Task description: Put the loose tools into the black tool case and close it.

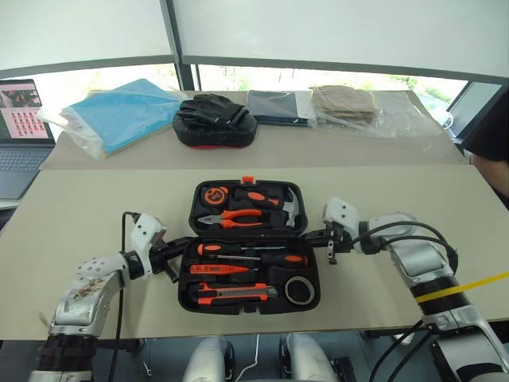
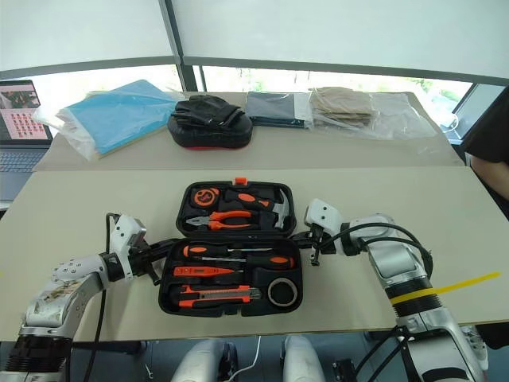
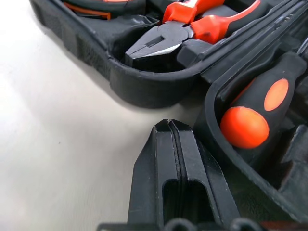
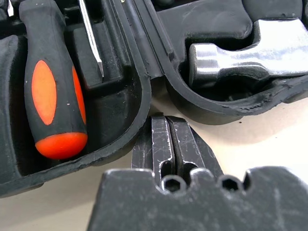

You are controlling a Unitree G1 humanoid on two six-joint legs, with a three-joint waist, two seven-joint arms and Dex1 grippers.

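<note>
The black tool case (image 1: 248, 309) lies open and flat in the middle of the table. In its near half lie two screwdrivers (image 1: 238, 249), the orange tester pen (image 1: 219, 270), the utility knife (image 1: 235, 294) and the dark tape roll (image 1: 299, 290). My left gripper (image 1: 184, 243) is shut and empty, with its tip by the hinge at the case's left end. In the left wrist view its fingers (image 3: 159, 183) are pressed together beside a screwdriver handle (image 3: 262, 110). My right gripper (image 1: 306, 236) is also shut and empty, by the hinge at the right end, its fingers (image 4: 161, 144) close to the case's rim.
The far half of the case holds pliers (image 1: 235, 217), a hammer (image 4: 240, 57) and a tape measure (image 1: 213, 195). On the back table lie a black mitt (image 1: 215, 119), a blue packet (image 1: 119, 111) and folded fabrics (image 1: 342, 103). A laptop (image 1: 24, 127) stands far left, a person (image 1: 489, 135) at the right edge.
</note>
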